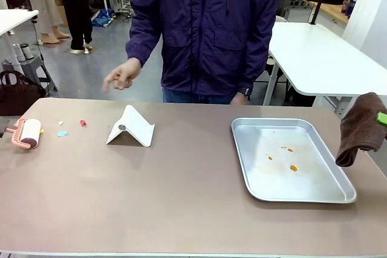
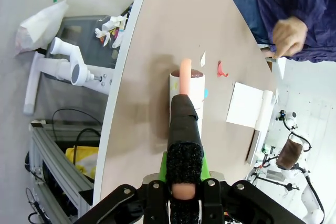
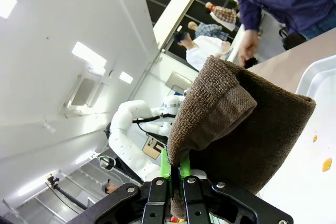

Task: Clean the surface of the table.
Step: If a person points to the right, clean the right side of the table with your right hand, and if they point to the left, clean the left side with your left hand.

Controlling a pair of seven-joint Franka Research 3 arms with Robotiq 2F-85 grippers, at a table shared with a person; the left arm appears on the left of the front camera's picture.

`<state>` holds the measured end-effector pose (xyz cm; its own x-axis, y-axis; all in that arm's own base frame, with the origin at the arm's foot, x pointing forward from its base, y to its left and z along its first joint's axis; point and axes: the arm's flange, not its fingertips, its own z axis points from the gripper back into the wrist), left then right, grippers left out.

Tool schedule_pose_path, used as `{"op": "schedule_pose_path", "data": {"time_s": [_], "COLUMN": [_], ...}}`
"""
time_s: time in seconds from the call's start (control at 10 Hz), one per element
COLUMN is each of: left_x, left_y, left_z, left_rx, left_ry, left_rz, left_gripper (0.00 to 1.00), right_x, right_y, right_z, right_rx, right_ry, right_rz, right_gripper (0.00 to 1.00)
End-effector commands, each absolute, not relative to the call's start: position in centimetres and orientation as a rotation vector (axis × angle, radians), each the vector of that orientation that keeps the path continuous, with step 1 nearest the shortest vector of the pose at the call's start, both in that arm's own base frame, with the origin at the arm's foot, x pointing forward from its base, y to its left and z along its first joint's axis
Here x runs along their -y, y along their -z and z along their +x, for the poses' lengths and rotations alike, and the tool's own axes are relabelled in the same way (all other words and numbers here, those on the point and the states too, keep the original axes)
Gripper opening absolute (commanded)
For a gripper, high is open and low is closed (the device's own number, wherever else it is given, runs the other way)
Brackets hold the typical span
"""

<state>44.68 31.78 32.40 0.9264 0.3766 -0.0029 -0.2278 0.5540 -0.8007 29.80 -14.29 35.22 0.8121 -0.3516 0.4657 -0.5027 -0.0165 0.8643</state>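
Left gripper (image 2: 185, 170) is clamped tight on the foam-wrapped handle of the lint roller (image 1: 27, 133), with no gap at the pads. The roller sits at the left end of the table (image 1: 181, 203). We can't tell whether the roll touches the top.

Three scraps lie just beside it toward the middle: a blue one (image 1: 63, 133) nearest, a white one (image 1: 60, 122) and a red one (image 1: 83, 123) a bit farther toward the person.

Right gripper (image 3: 174, 176) is pinched shut on a fold of the brown cloth (image 3: 247, 129). The cloth hangs off the right end of the table, near the metal tray (image 1: 314, 140) but apart from it.

The tray holds a few orange spots (image 1: 293, 167). A folded white stand (image 1: 130, 127) sits between the scraps and the tray. The person's hand (image 1: 123, 75) hovers past the far edge, roughly behind the stand.

We read this as early in the cleaning: both tools are gripped, a yellow scrap is already stuck to the roll, and the other scraps lie loose.

Our call for the next move:
- Set the roll flat on the top and run it over the blue scrap, then the white and red ones.
- Keep the pressure even so the sticky face grabs them instead of pushing them along.
- Stop short of the stand and keep clear of the hand.
- The cloth arm can hold off, or wipe the bare top between the stand and the tray.
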Motion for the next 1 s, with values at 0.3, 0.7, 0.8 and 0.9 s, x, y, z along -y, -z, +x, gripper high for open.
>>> {"op": "schedule_pose_path", "data": {"time_s": [0.3,0.7,0.8,0.9], "left_x": [-29.3,-24.6,-23.6,-22.6], "left_y": [-30.1,-29.1,-29.0,-28.8], "left_z": [46.9,49.2,50.0,50.5], "left_rx": [0.140,0.137,0.162,0.153], "left_ry": [-0.374,-0.404,-0.432,-0.439], "left_rz": [-0.887,-0.911,-0.897,-0.914], "left_gripper": [0.03,0.03,0.03,0.03], "right_x": [14.2,14.2,14.2,14.2], "right_y": [-35.8,-35.8,-35.8,-35.8], "right_z": [29.7,29.7,29.7,29.7], "right_rx": [0.668,0.668,0.668,0.668], "right_ry": [-0.130,-0.130,-0.130,-0.130], "right_rz": [1.645,1.645,1.645,1.645], "right_gripper": [0.00,0.00,0.00,0.00]}}
